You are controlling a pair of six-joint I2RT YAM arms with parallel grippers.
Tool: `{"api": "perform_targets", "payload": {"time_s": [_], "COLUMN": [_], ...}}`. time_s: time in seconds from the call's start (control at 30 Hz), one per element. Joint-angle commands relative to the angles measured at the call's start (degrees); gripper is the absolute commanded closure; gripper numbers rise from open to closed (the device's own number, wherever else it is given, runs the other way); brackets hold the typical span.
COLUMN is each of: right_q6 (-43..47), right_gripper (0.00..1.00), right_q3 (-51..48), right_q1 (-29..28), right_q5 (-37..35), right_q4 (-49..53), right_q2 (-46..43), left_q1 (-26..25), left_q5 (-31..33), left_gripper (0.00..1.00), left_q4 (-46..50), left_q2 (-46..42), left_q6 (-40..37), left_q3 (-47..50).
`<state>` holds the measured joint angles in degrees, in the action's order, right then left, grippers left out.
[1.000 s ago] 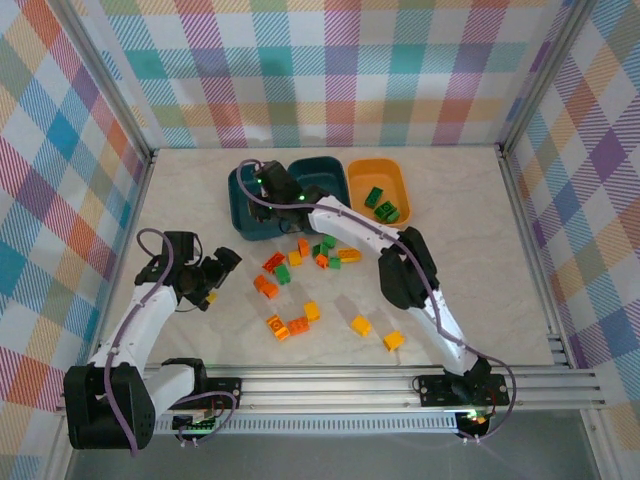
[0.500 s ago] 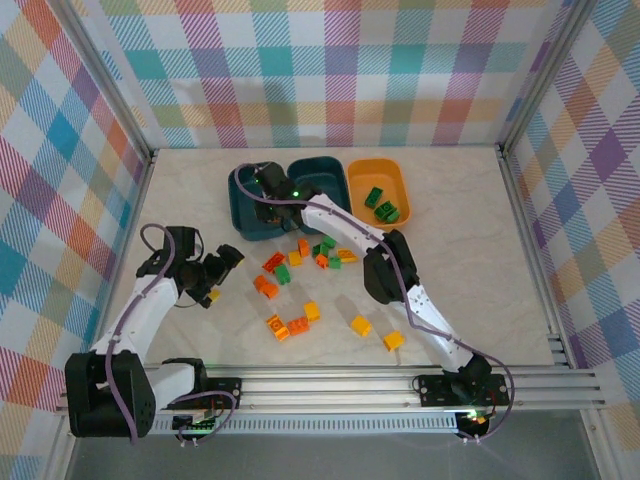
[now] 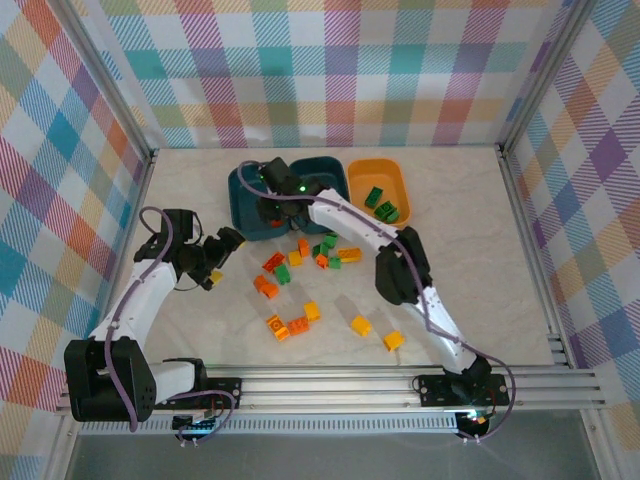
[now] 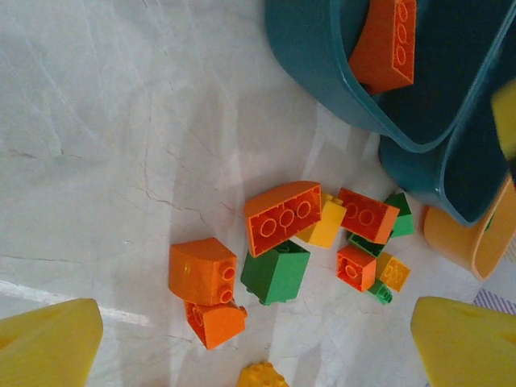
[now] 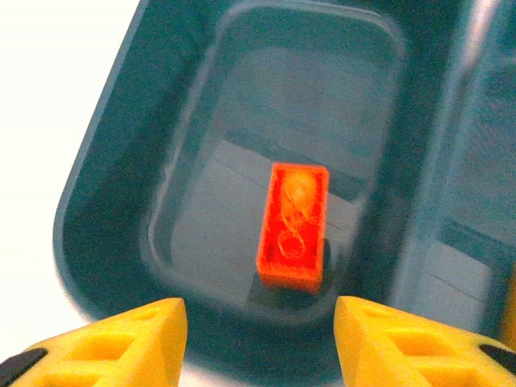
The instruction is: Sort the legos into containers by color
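1. Orange brick (image 5: 294,226): lies on the floor of the left teal tub (image 5: 97,201), free of contact. Long axis runs parallel w/ the tub's long side.
2. Right gripper (image 5: 258,326): hangs directly over that tub, jaws apart, nothing btwn them. The brick sits below and fwd of the fingertips. Judged: drop-off done for this piece.
3. Other tubs: the middle teal tub (image 3: 330,170) stands just beside the left one. The orange-yellow tub (image 3: 385,175) holds green bricks (image 3: 381,205).
4. Loose legos (image 3: 320,250): a mixed orange/yellow/green scatter on the table (image 3: 480,280), on the near side of the tubs.
5. Left gripper (image 3: 222,258): jaws wide apart, empty, raised over the table. An orange pair (image 4: 203,270) lies just ahead, btwn the finger lines, w/ a green cube (image 4: 276,272) just beside it.
6. Judged: the left arm is nearer to that pair, and the tub holding orange lies off to another side, toward the back. The two bricks touch, so closing on one may shove the other.
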<state>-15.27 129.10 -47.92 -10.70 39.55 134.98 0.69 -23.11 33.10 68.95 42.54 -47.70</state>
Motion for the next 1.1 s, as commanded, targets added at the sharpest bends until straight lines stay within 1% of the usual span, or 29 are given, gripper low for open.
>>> {"api": "perform_targets", "payload": {"time_s": [0.0,0.07,0.1,0.17,0.33,0.37,0.43,0.5,0.57,0.7,0.8,0.9,1.07], "right_q6": [3.11,2.20,1.73,-0.30,-5.24,-5.94,-7.62,-8.33,-8.76,-8.21,-7.61,-7.17,-5.85], "right_gripper": [0.47,0.46,0.44,0.41,0.31,0.29,0.28,0.26,0.24,0.22,0.21,0.21,0.25], "right_q3": [-13.93,-26.54,-30.90,-42.21,-56.38,-58.55,-62.82,-65.30,-67.83,-72.32,-75.17,-75.06,-74.00], "right_q1": [-1.02,-1.04,-1.08,-1.04,-1.39,-1.59,-2.77,-3.77,-4.51,-5.74,-6.31,-6.39,-6.66], "right_q5": [-2.10,-2.61,-2.62,-2.25,1.95,3.76,3.88,4.97,3.80,5.11,4.89,5.06,4.75], "right_q4": [-3.33,-4.90,-5.25,-3.34,10.14,11.99,14.00,15.71,16.28,12.64,8.24,5.74,3.31], "right_q2": [-15.74,-24.90,-28.20,-36.62,-49.91,-51.58,-53.90,-54.64,-54.41,-52.62,-50.77,-47.51,-43.85], "left_q1": [0.55,0.16,-0.07,-0.68,-3.79,-4.62,-6.36,-7.73,-8.81,-10.56,-12.18,-14.02,-15.89], "left_q5": [-3.11,-3.37,-3.82,-5.08,-7.39,-7.30,-6.95,-7.43,-7.99,-8.11,-7.60,-7.65,-5.92], "left_gripper": [0.02,0.03,0.03,0.04,0.04,0.04,0.04,0.04,0.04,0.04,0.04,0.04,0.03], "left_q4": [2.44,2.74,2.32,1.18,3.00,3.72,4.24,5.95,8.90,11.02,9.47,6.73,3.38], "left_q2": [-0.48,-1.20,-1.66,-3.18,-9.04,-10.45,-13.12,-14.74,-16.10,-19.61,-21.86,-21.83,-21.07], "left_q6": [-1.55,-1.97,-1.80,-0.49,2.16,2.59,3.83,4.21,3.23,2.58,4.04,6.55,11.28], "left_q3": [-0.24,1.28,2.10,4.49,5.69,5.44,5.13,4.42,3.68,6.29,10.24,12.85,13.51]}}
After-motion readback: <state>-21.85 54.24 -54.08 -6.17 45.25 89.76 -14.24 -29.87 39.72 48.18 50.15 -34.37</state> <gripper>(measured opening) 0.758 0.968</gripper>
